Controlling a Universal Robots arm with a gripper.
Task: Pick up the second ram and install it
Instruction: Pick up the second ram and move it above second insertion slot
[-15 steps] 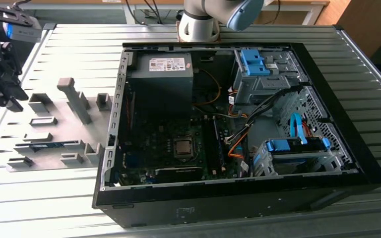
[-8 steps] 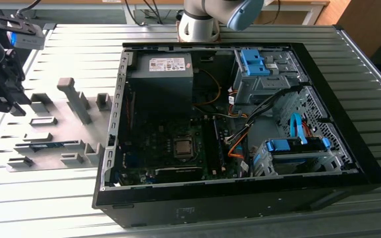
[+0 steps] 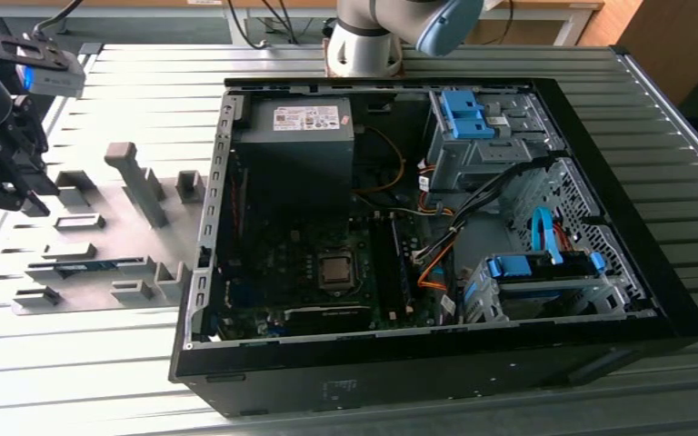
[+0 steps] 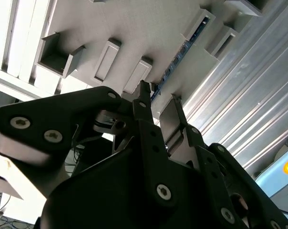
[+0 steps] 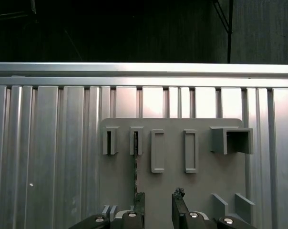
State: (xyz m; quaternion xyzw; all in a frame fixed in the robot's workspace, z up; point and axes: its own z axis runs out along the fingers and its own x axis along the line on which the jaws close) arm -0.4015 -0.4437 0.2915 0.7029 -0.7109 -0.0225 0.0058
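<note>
The second ram (image 3: 90, 266) is a slim dark stick standing on edge in slotted blocks on the grey holder plate (image 3: 97, 204), at the exterior view's left. My gripper (image 3: 12, 193) hovers above the far left end of that plate. In the first wrist view the ram (image 5: 135, 169) is a thin dark line running from a slot toward one fingertip (image 5: 140, 199), and my gripper (image 5: 159, 202) is open with nothing between its fingers. The second wrist view has the ram (image 4: 180, 52) just beyond the open gripper (image 4: 158, 107).
An open black computer case (image 3: 616, 227) lies in the middle of the ribbed metal table (image 3: 70, 363). Its motherboard memory slots (image 3: 393, 263) sit beside the processor socket (image 3: 335, 270). Several grey holder blocks (image 3: 134, 177) rise from the plate. The arm's base (image 3: 367, 41) stands behind the case.
</note>
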